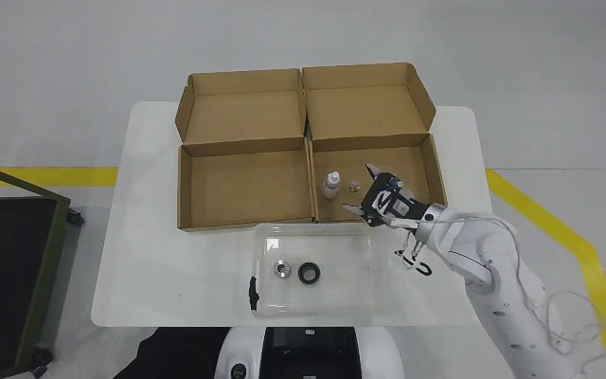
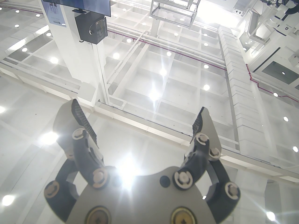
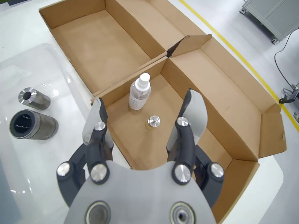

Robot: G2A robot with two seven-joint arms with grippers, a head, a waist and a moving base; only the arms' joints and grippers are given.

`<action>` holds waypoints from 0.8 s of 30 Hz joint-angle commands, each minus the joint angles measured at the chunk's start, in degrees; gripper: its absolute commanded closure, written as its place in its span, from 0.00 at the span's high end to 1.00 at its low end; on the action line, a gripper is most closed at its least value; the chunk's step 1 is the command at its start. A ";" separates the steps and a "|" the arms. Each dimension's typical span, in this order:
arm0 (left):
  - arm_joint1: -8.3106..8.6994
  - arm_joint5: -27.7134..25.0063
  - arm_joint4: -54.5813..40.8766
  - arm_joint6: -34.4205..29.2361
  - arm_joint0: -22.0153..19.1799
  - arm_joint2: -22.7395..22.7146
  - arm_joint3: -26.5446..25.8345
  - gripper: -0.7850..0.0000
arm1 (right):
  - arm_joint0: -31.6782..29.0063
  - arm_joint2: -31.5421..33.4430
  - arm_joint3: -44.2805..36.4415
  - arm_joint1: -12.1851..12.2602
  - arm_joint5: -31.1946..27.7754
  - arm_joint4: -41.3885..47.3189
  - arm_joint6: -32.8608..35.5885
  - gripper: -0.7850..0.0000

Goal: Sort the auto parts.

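Note:
My right gripper (image 1: 364, 205) (image 3: 146, 102) hangs open over the right cardboard box (image 1: 431, 171) (image 3: 236, 108), nothing between its fingers. Just beyond it on the box floor a small silver metal part (image 1: 353, 186) (image 3: 154, 121) lies next to an upright white spray bottle (image 1: 330, 184) (image 3: 139, 92). In the clear plastic tray (image 1: 360, 294) (image 3: 35, 54) lie a steel cylinder (image 1: 281, 270) (image 3: 34, 98) and a dark ring-shaped sleeve (image 1: 310, 273) (image 3: 33, 124). My left gripper (image 2: 141, 120) points up at the ceiling, open and holding nothing.
The left cardboard box (image 1: 246, 185) (image 3: 98, 38) stands beside the right one, both with lids folded back. A small black piece (image 1: 253, 292) rests at the tray's left edge. The white table (image 1: 142, 237) has bare room on both sides.

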 commanded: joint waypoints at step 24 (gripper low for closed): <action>0.00 0.00 0.00 0.00 0.00 0.00 0.00 1.00 | -6.11 -11.89 -6.71 0.18 -7.79 -10.03 -1.87 0.84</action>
